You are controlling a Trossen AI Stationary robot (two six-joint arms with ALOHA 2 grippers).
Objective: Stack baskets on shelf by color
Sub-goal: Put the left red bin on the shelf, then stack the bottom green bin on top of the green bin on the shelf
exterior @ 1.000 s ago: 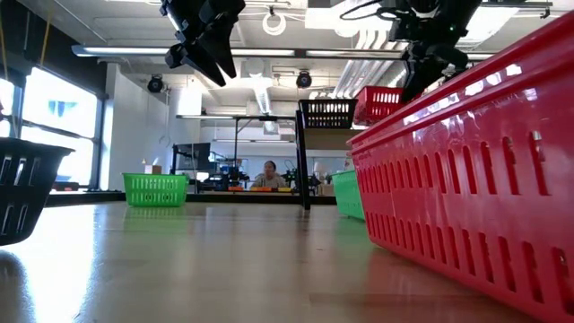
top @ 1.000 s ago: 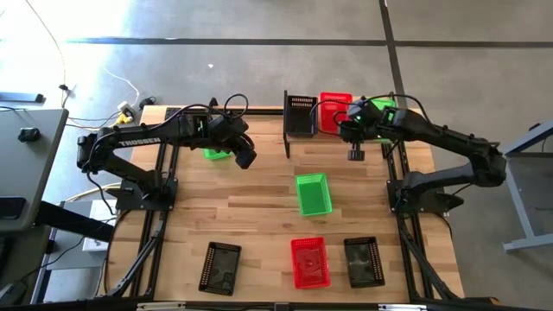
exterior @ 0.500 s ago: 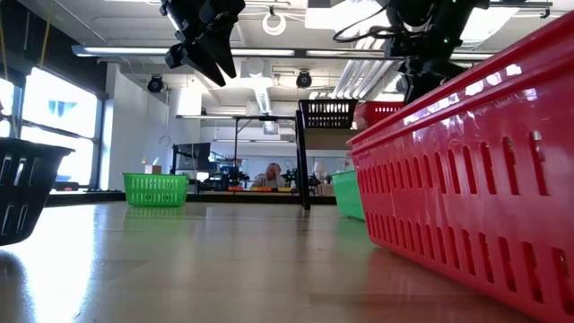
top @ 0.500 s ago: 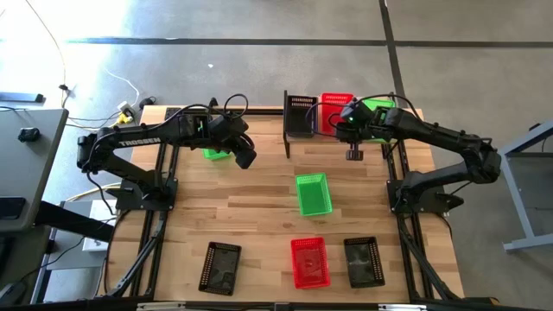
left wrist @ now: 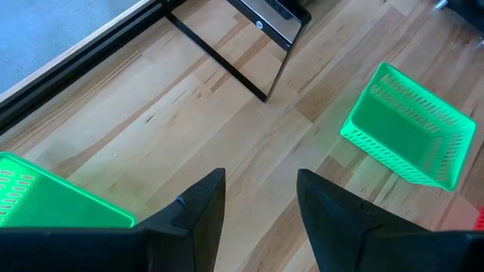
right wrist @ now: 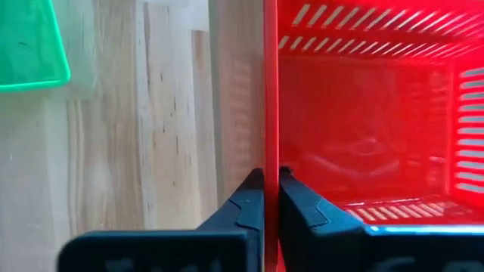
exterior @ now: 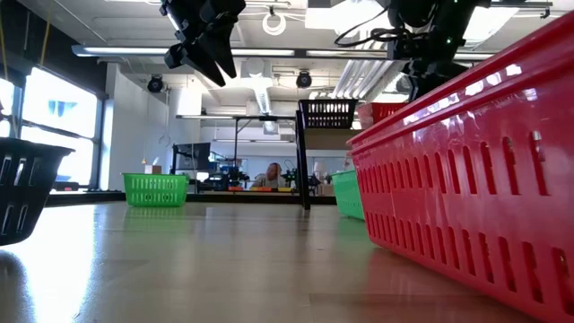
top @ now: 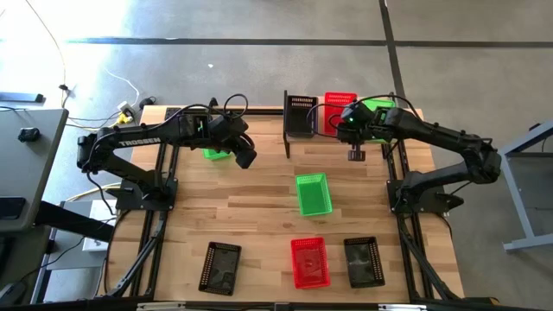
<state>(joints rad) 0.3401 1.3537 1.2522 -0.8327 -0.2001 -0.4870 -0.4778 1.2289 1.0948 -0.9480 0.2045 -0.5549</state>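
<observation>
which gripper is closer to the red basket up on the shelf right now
Right. The right gripper is pinched on the wall of the red basket on the shelf; the left gripper hangs open over the table, well off to the side.

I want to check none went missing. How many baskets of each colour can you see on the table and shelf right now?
Green baskets: 3
Red baskets: 2
Black baskets: 3
Total: 8 baskets in view.
</observation>
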